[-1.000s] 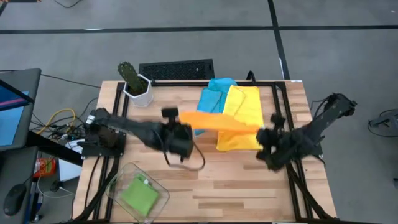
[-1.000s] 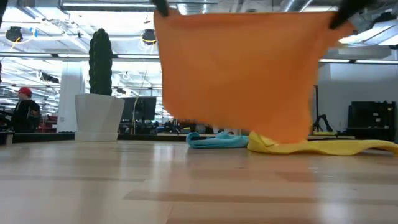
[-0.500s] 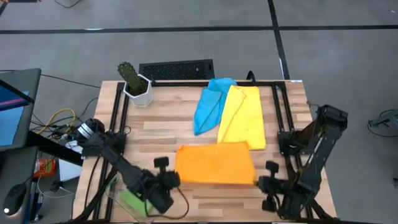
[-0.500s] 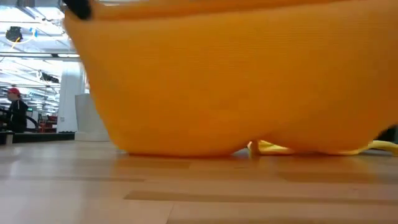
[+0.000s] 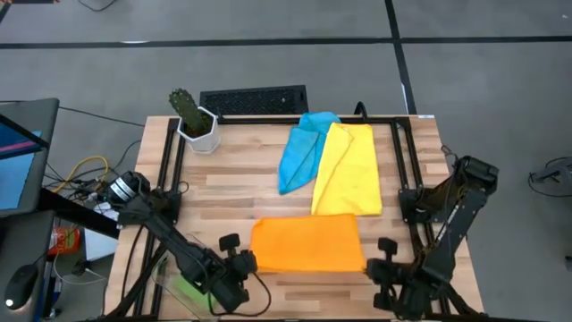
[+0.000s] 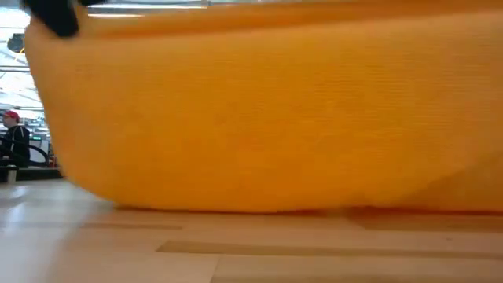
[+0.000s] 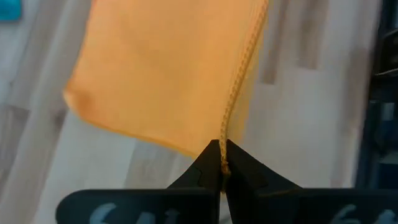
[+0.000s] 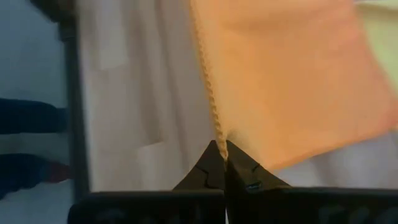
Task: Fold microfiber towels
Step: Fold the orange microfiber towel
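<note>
Your left gripper [image 5: 239, 260] sits low at the near edge of the wooden slatted table [image 5: 223, 192], on the left side, and its two dark fingers [image 7: 211, 163] are pinched tight together on the stitched hem at one corner of the soft plain orange microfiber towel [image 5: 307, 243]. To its left, partly hidden under your left arm, you can see a green cloth [image 5: 183, 288] lying in a clear plastic tray [image 5: 161, 268] at the table's near left corner. Farther back on that side stands a green cactus in a white pot [image 5: 192, 119], with a black keyboard [image 5: 253, 99] just beside it along the far edge.

Moving across, the orange towel spreads as a flat rectangle over the near middle of the table, stretched between your two grippers; in the low view it fills nearly the whole width, its lower edge resting on the wood. Behind it lie the light blue cloth [image 5: 299, 149] and the yellow cloth [image 5: 349, 168], side by side and touching, the yellow one's near edge meeting the orange towel's far edge.

On the right, your right gripper [image 5: 380, 258] holds the opposite near corner, its fingers [image 8: 217, 163] likewise closed hard on the hem. At the far left of the low view, a person [image 6: 12, 141] stands in the room beyond the table.
</note>
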